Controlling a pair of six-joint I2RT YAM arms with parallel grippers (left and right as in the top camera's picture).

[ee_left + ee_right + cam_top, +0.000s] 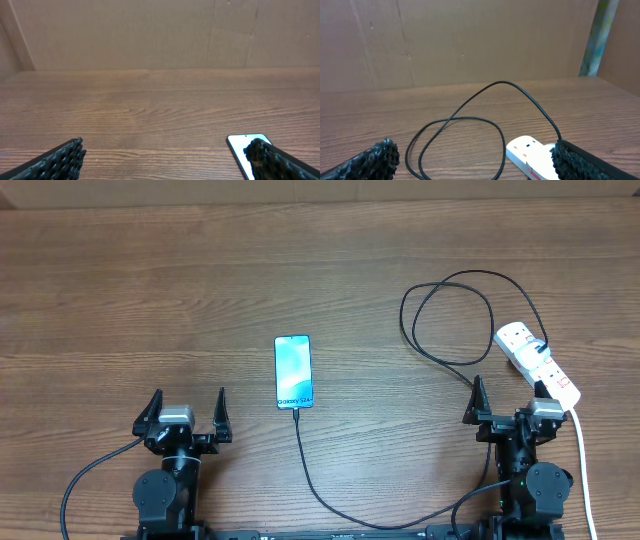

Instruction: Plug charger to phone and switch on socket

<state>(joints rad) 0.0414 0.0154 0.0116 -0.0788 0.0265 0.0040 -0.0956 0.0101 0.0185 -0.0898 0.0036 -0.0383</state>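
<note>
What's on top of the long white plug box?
The black charger runs onto the socket and ends on top. One of the right gripper's fingers covers part of it, so what's there can't be seen.

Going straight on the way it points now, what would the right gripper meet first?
Most likely the upright board at the back, as it would pass above the socket just ahead of the right gripper's right side; the charger loops across the middle slightly beyond. Depth is unclear, so the order is a guess.
</note>
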